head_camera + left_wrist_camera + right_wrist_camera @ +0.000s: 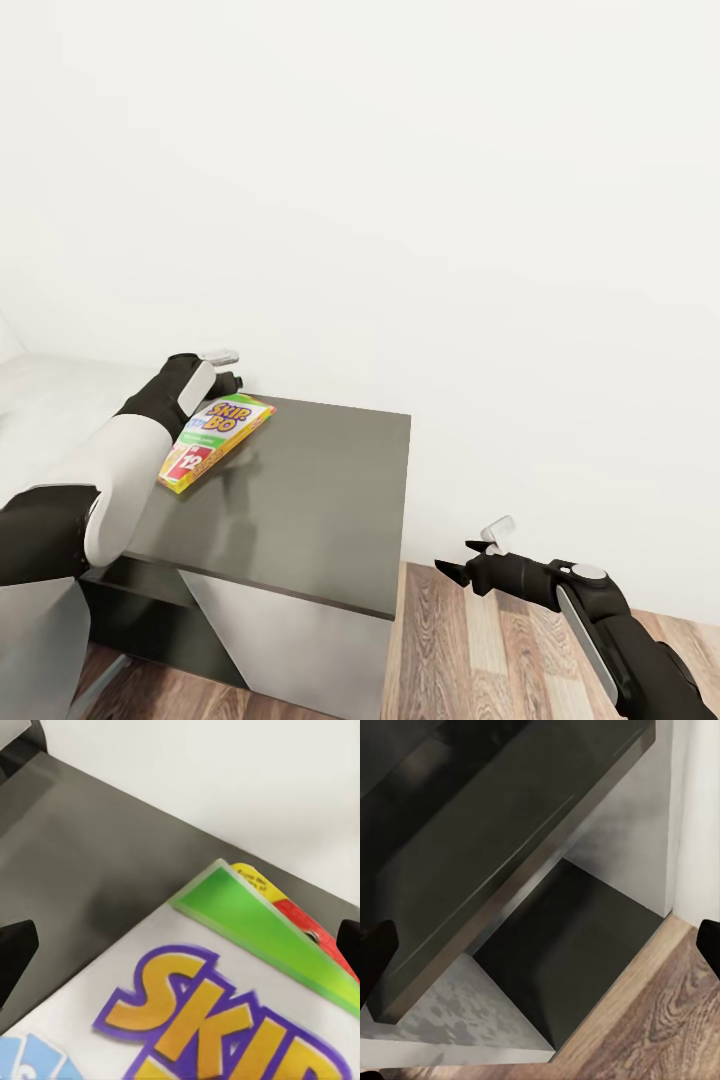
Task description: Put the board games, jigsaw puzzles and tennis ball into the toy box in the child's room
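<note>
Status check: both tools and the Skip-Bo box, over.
Left tool at Skip-Bo box, grip unclear. Box over dark cabinet top. Right tool open, empty, above floor. Nothing in the way.

left gripper [228, 377] hidden behind forearm, game box [225, 1005] cropped

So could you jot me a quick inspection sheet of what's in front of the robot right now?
Surface: dark-grey cabinet top, against the white wall.
Job's things: Skip-Bo game box over the cabinet top's far-left part; whether it lies flat or is lifted cannot be told.
Clutter: nothing seen.
Grippers: left gripper at the box's far end, fingertips either side of the box in the left wrist view, grip unclear; right gripper open over the floor, holding nothing.
Cables: nothing seen.
Surroundings: wood-plank floor, pale desk top at left.
</note>
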Available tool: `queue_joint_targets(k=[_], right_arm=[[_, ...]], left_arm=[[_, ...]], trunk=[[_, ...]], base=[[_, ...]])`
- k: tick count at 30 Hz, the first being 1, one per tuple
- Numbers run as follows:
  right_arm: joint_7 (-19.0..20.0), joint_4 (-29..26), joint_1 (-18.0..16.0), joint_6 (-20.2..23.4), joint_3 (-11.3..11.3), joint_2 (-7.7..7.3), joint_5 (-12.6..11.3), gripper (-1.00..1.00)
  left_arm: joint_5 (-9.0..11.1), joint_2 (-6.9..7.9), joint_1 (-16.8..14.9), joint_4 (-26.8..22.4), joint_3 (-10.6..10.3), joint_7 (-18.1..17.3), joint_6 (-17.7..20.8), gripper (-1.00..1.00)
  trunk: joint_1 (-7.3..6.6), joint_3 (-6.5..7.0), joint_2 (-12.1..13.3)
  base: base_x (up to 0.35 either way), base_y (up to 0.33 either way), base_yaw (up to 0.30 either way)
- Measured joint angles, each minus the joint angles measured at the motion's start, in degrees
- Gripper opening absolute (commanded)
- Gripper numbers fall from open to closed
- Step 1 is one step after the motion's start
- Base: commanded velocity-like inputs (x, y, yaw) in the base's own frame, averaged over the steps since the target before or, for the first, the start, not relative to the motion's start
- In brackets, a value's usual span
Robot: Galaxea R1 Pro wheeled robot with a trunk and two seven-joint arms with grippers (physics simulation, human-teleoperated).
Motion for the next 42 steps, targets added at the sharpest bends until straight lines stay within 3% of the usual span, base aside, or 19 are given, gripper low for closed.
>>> queue_joint_targets(k=[11, 42], right_arm=[[0.0, 0.0, 0.0, 0.0, 0.0, 0.0, 0.0, 1.0], [0.0, 0.0, 0.0, 0.0, 0.0, 0.0, 0.01, 1.0]], left_arm=[[0.04, 0.05, 0.0, 0.42, 0.18, -0.11, 2.66, 1.0], [-0.06, -0.04, 0.0, -0.16, -0.02, -0.2, 0.82, 1.0]], trunk=[[0.0, 0.0, 0.0], [0.0, 0.0, 0.0]], base=[[0.0, 0.0, 0.0], [0.048, 0.0, 0.0]])
